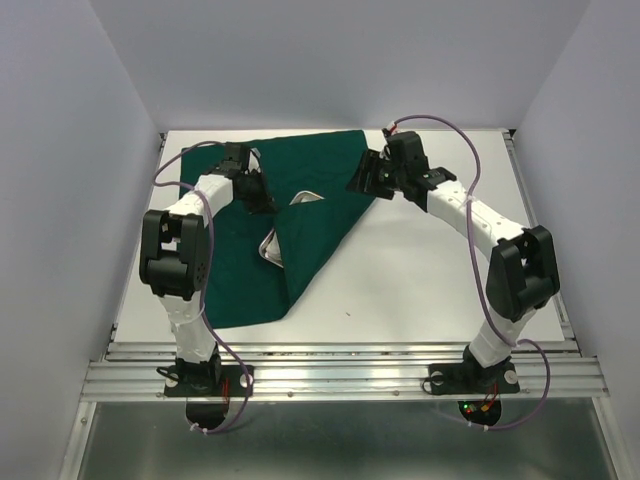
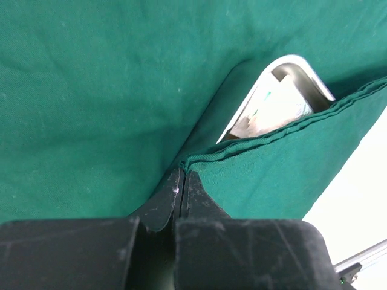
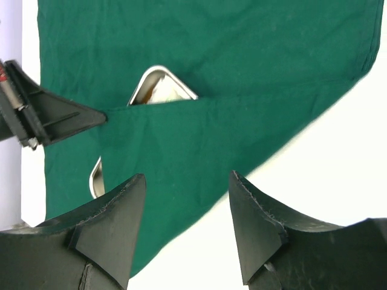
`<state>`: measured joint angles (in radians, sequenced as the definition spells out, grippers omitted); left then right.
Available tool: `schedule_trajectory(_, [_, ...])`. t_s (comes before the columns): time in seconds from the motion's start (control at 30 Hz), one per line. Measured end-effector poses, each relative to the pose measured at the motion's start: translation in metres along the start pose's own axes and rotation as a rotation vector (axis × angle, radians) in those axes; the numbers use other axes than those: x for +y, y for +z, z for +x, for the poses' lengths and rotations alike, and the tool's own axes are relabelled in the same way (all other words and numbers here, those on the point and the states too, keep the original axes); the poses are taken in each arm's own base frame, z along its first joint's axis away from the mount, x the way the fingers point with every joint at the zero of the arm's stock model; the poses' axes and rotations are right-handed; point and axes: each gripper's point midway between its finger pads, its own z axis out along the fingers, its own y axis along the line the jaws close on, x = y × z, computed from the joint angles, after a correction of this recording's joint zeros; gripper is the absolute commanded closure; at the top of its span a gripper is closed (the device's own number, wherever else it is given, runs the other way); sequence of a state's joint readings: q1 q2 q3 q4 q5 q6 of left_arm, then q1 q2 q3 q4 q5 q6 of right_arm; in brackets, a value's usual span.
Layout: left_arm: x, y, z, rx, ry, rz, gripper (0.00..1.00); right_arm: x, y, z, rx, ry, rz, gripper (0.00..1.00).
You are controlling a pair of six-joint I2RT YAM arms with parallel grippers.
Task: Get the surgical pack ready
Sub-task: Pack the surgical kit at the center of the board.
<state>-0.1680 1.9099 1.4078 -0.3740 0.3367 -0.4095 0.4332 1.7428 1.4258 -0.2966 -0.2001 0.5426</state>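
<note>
The dark green drape [image 1: 315,160] lies spread over the far left part of the white desk [image 1: 420,270]. One flap is folded across on a slant, so its long edge runs from the far right corner down toward the near side. Under that flap sits the steel tray [image 1: 307,198], mostly covered. One rounded corner pokes out past the hemmed edge of the fold, and a second bit of rim shows lower down on the left side.

Seen from the left wrist, the tray [image 2: 302,69] has something white and papery inside, though I cannot make out what it is.

The left hand [image 1: 266,198] is down on the cloth just beside the exposed tray corner. Its fingers [image 2: 196,193] are pressed together, pinching the hemmed edge of the drape [image 2: 91,90] where the fold begins. The right wrist view shows the same thing, with the left hand [image 3: 103,115] nipping the edge just left of the tray [image 3: 160,75].

The right hand [image 1: 362,180] hangs over the right-hand slant of the drape [image 3: 242,60], near the cloth's far right corner. Its jaws are spread wide and hold nothing, and the bare desk [image 3: 338,151] shows beyond the cloth.
</note>
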Motion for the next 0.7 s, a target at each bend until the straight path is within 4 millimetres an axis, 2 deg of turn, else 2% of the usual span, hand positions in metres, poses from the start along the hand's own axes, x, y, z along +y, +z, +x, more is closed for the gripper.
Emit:
schedule_trajectory(0.2, [0.001, -0.001, -0.011, -0.017, -0.026, -0.006, 1.00, -0.006, 0.018, -0.013, -0.007, -0.013, 0.028, 0.37])
schedule_trajectory(0.4, [0.014, 0.012, -0.011, 0.004, -0.046, -0.042, 1.00, -0.016, 0.033, -0.032, -0.026, -0.010, 0.047, 0.37])
schedule_trajectory(0.53, [0.017, 0.016, -0.009, 0.013, -0.050, -0.049, 1.00, -0.027, 0.042, -0.054, -0.057, 0.002, 0.062, 0.37])
schedule_trajectory(0.7, [0.021, 0.024, -0.004, 0.035, -0.056, -0.056, 1.00, -0.042, 0.063, -0.097, -0.121, -0.001, 0.081, 0.37])
